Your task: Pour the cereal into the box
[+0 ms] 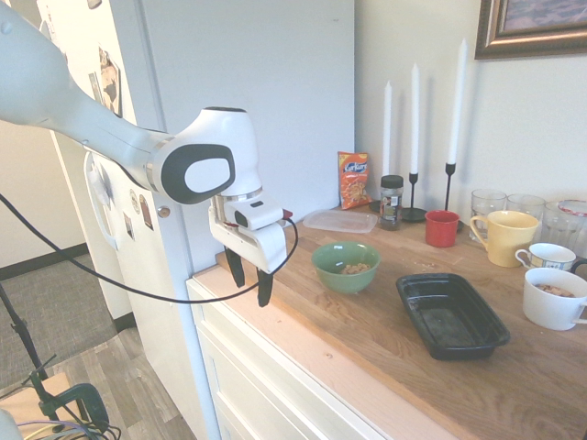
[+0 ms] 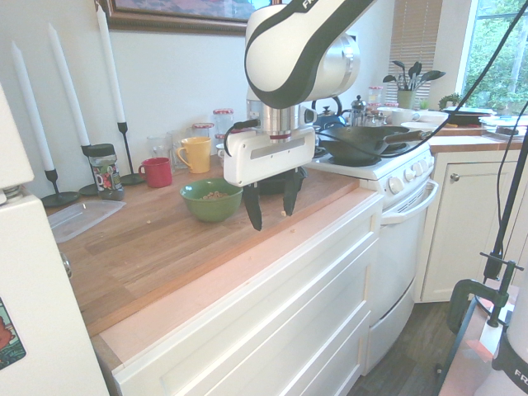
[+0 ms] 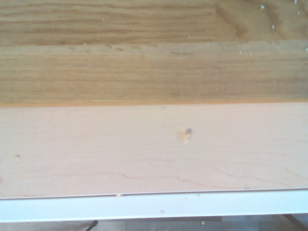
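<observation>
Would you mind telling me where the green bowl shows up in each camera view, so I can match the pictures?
First exterior view: the green bowl sits mid-frame on the wooden counter, left of the black box.
Second exterior view: the bowl is left of centre, just behind the pincer.
Wrist view: not in it; only counter surface and edge.
Shared landmark: the red mug.

A bright kitchen with white walls holds a wooden countertop (image 1: pixel 385 321) over white drawers (image 2: pixel 272 322), a white refrigerator (image 1: pixel 248 82) at one end and a white stove (image 2: pixel 388 169) at the other, a framed picture (image 1: pixel 532 27) above, grey wood flooring (image 1: pixel 128 385) below, and a sunlit window (image 2: pixel 499 49) beyond the stove.
</observation>
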`<state>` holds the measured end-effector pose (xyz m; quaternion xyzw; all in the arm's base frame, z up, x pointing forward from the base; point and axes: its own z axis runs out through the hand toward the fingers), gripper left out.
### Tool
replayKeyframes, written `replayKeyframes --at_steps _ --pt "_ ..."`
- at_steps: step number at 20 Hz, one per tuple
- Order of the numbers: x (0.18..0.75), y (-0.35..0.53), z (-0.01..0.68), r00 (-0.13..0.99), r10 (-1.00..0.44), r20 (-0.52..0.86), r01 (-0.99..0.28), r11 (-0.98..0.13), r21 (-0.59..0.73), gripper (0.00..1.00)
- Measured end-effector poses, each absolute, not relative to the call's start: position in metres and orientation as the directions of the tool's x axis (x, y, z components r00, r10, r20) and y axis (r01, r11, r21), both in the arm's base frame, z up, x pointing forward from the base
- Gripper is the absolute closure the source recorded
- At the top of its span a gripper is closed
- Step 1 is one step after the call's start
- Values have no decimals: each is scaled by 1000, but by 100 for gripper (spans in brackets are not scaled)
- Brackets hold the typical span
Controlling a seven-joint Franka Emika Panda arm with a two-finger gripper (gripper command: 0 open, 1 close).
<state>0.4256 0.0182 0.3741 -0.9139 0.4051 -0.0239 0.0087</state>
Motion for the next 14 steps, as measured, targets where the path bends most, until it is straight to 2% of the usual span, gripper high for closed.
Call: replayKeyframes --at_steps 6,14 --pt "441 15 392 673 -736 75 -733 -677 -66 0" --pt "530 34 443 703 -691 165 -690 -720 -76 0"
